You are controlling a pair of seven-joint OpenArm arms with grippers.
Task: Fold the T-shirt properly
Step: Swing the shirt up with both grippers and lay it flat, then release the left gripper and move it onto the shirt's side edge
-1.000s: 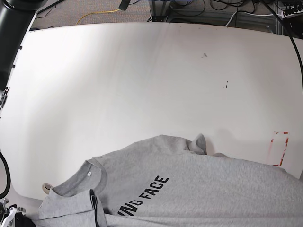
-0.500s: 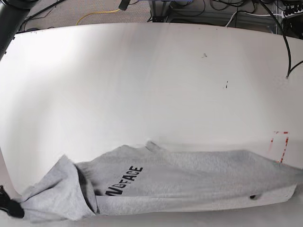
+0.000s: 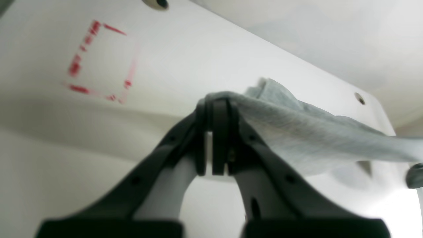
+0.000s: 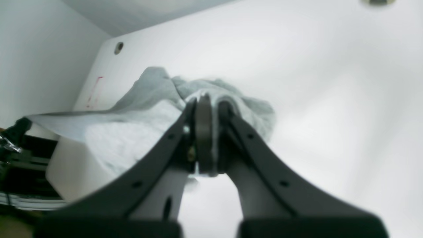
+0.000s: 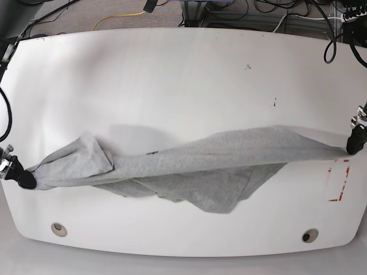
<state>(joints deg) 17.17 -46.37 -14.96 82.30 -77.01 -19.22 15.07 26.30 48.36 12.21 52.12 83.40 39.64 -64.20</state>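
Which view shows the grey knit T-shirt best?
Base view: the whole grey knit T-shirt shows, stretched across the white table between both ends. The left wrist view shows the cloth pinched in the left gripper and much of the T-shirt stretching away to the right; the right wrist view shows bunched fabric in the right gripper.

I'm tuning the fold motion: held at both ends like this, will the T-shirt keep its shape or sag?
Probably sag: the T-shirt is stretched between the left gripper and the right gripper, yet its middle droops in loose folds. It seems floppy and light. Both grippers are shut on bunched cloth, so slipping looks unlikely.
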